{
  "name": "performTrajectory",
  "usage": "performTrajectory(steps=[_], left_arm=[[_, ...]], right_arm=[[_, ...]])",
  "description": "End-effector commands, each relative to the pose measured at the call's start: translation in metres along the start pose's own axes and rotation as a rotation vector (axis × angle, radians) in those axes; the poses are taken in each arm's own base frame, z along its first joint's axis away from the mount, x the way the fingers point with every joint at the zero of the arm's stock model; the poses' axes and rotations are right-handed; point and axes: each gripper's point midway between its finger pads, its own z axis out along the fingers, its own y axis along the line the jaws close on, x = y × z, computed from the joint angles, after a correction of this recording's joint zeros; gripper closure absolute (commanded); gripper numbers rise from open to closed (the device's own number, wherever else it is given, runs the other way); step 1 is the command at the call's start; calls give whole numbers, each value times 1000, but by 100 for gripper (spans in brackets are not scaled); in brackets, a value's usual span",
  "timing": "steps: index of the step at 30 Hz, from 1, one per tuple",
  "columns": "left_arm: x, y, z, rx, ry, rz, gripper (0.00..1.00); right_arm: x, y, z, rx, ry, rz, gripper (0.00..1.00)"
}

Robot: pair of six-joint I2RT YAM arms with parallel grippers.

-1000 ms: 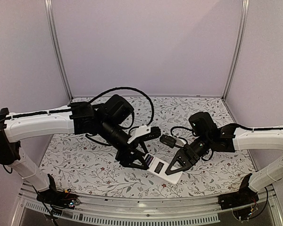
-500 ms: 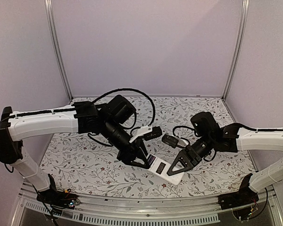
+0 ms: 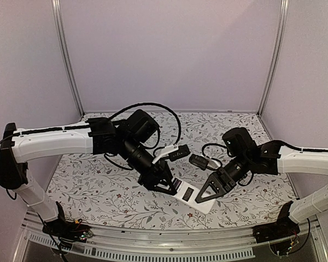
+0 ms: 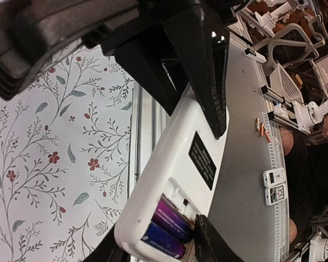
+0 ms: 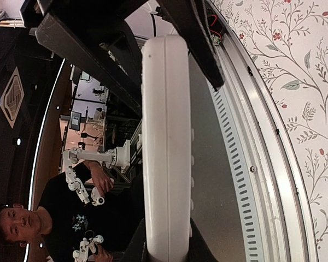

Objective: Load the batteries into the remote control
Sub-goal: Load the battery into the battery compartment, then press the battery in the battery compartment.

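The white remote control (image 3: pixel 195 197) is held off the floral mat between both grippers, plain back up with a black label (image 4: pixel 202 159). Its open recess holds the two batteries, one purple (image 4: pixel 174 217) and one blue (image 4: pixel 162 240), lying side by side. My left gripper (image 3: pixel 165 185) (image 4: pixel 153 239) is closing across the battery end, and one finger (image 4: pixel 209 243) lies against the recess edge beside the purple battery. My right gripper (image 3: pixel 209 191) (image 5: pixel 167 243) is shut on the other end. The right wrist view shows the remote (image 5: pixel 165 142) edge-on.
The metal front rail (image 3: pixel 153 240) runs just below the held remote. Pale walls with corner posts close in the back and sides. Beyond the edge, a grey surface holds spare remotes (image 4: pixel 274 185) and small batteries (image 4: pixel 262 129). A person sits off the table (image 5: pixel 22 224).
Both grippers and the remote have shifted slightly to the right. The left gripper has closed further; the right grip is unchanged.
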Motion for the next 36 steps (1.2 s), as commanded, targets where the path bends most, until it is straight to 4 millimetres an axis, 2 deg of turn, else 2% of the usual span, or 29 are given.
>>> performTrajectory(steps=[1, 4, 5, 7, 9, 10, 13, 20, 25, 36], left_arm=[[-7, 16, 0, -38, -31, -48, 66], [-9, 19, -3, -46, -42, -66, 68], [-10, 19, -4, -47, -47, -67, 65], [-12, 19, -7, -54, -61, -65, 49], [-18, 17, -11, -56, -86, -65, 40], [-21, 17, -13, -59, -99, -71, 37], [-29, 12, -20, -54, -141, -75, 36], [-32, 16, -22, -60, -163, -108, 41], [-24, 24, -17, -72, -138, -142, 50], [-22, 39, -17, -75, -149, -222, 68]], right_arm=[[-14, 39, -6, -58, -28, -177, 100], [-13, 40, -7, -55, -29, -178, 100], [-13, 39, -7, -50, -28, -175, 100], [-12, 36, -7, -40, -27, -169, 100], [-12, 32, -6, -26, -26, -162, 100], [-12, 29, -6, -18, -26, -158, 100], [-12, 24, -5, -1, -19, -150, 100], [-10, 21, -5, 33, 5, -161, 100], [-11, 20, -5, 41, 4, -164, 100], [-10, 21, -9, 76, 6, -182, 100]])
